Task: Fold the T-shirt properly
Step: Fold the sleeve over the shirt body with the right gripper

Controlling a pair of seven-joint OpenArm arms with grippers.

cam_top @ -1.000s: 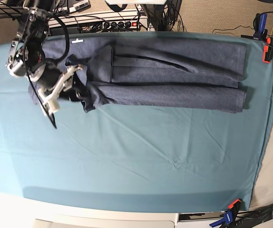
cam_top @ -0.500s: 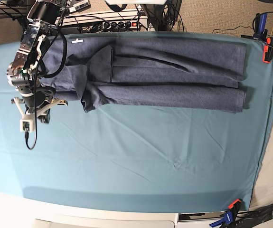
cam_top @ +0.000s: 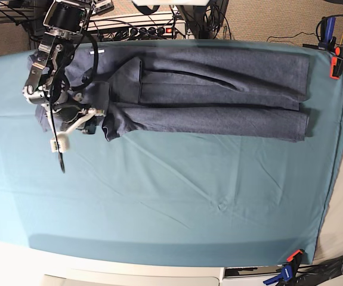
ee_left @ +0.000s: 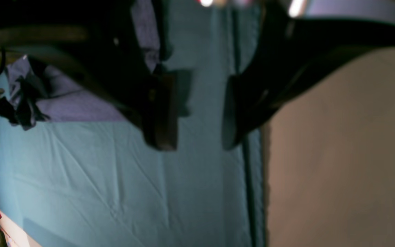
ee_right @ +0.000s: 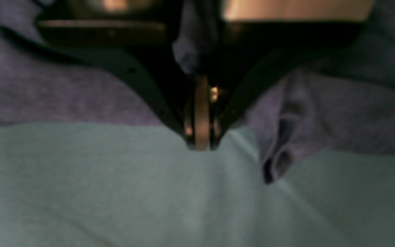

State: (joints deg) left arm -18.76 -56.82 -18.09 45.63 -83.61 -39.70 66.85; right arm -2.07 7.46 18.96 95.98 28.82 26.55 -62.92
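The slate-blue T-shirt (cam_top: 219, 89) lies folded into a long band across the back of the teal table cloth (cam_top: 171, 196). My right gripper (cam_top: 87, 124) is at the shirt's left end, by the sleeve fold. In the right wrist view its tips (ee_right: 201, 137) are shut, well above the teal cloth right at the T-shirt (ee_right: 63, 89) edge. Shirt cloth shows between the fingers above the tips; I cannot tell if it is pinched. My left gripper (ee_left: 197, 137) is open and empty above the table's right edge, out of the base view; the T-shirt (ee_left: 77, 106) lies beyond it.
Orange clamps hold the cloth at the back right (cam_top: 336, 59) and front right (cam_top: 290, 262). A power strip and cables (cam_top: 147, 30) sit behind the table. A black cable loop (cam_top: 61, 164) hangs from the right arm. Beige floor (ee_left: 338, 154) lies past the table edge.
My right arm was at the sleeve, swung out to the front left of the shirt, and has come back to the shirt's left front edge. The shirt's left end is still rumpled.
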